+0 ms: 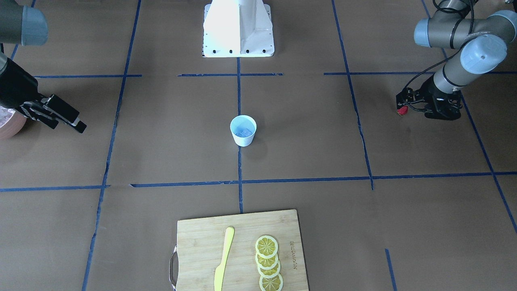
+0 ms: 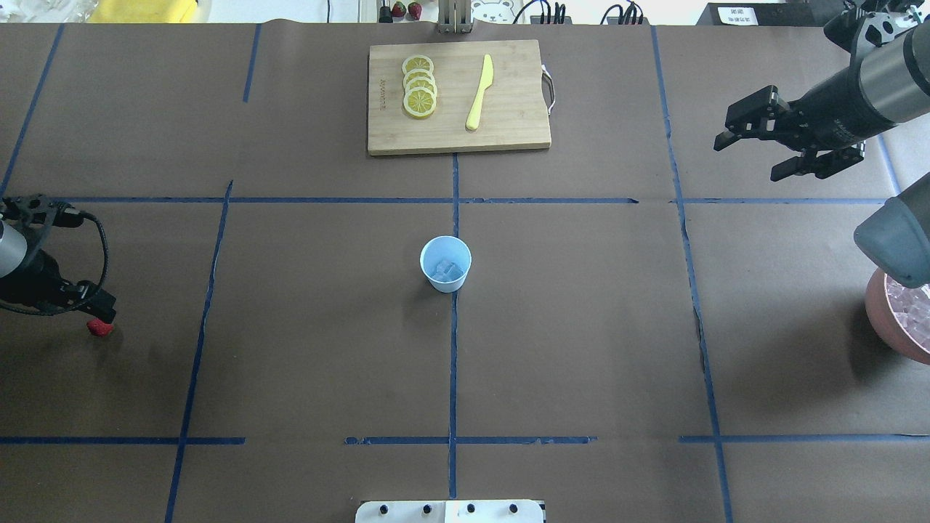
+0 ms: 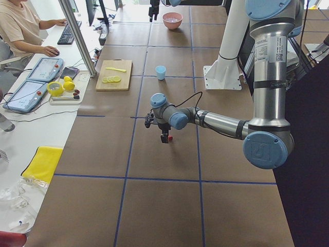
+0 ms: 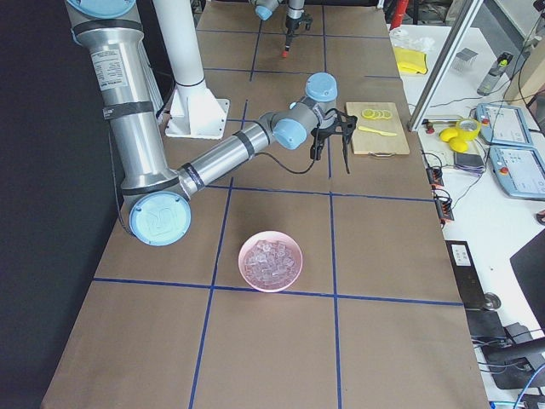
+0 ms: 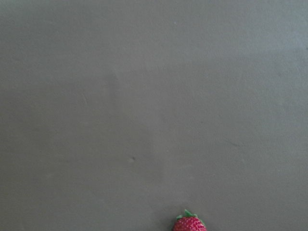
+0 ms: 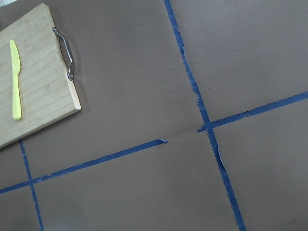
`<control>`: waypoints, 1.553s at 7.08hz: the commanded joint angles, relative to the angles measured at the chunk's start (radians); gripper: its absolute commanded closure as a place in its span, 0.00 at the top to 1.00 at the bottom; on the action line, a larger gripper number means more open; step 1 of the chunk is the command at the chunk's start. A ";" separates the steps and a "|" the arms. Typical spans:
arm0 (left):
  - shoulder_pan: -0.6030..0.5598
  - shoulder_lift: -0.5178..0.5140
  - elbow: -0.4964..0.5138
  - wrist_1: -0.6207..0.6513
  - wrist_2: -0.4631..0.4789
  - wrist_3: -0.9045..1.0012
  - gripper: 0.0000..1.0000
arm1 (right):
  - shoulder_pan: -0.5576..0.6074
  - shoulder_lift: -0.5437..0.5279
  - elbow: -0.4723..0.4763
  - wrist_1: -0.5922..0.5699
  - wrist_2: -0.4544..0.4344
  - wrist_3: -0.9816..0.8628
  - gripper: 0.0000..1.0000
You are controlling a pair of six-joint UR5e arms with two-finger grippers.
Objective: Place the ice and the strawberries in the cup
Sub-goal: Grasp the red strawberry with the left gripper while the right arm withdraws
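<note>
The white cup [image 1: 243,138] stands at the table's middle, with clear ice cubes [image 1: 244,131] on its pale blue inside; it also shows in the overhead view [image 2: 445,280]. My left gripper [image 2: 98,318] is far to the cup's left, low over the table and pointing down. Its fingers are open just above the small red strawberry [image 2: 100,328], which also shows at the gripper's tip in the front view [image 1: 401,111] and at the bottom edge of the left wrist view [image 5: 189,224]. My right gripper [image 2: 748,158] is open and empty, raised at the far right.
A pink bowl [image 4: 252,274] of ice cubes sits near the table's right edge. A wooden cutting board [image 2: 508,131] at the far side holds lemon slices [image 2: 419,86] and a yellow knife [image 2: 479,93]. The robot base [image 1: 238,28] stands at the near side.
</note>
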 commanded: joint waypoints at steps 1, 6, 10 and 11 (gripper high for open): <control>0.034 -0.005 0.021 -0.001 0.001 -0.005 0.98 | -0.001 -0.004 0.001 0.001 -0.003 0.001 0.99; 0.043 -0.030 0.049 -0.043 0.002 0.004 0.94 | -0.001 0.001 0.002 0.001 -0.003 -0.001 0.99; 0.043 -0.024 0.056 -0.045 0.002 0.004 0.27 | 0.001 -0.004 0.019 0.001 -0.001 0.001 0.99; 0.040 -0.024 0.041 -0.045 0.002 0.004 0.04 | -0.001 -0.004 0.019 0.001 -0.003 0.001 0.99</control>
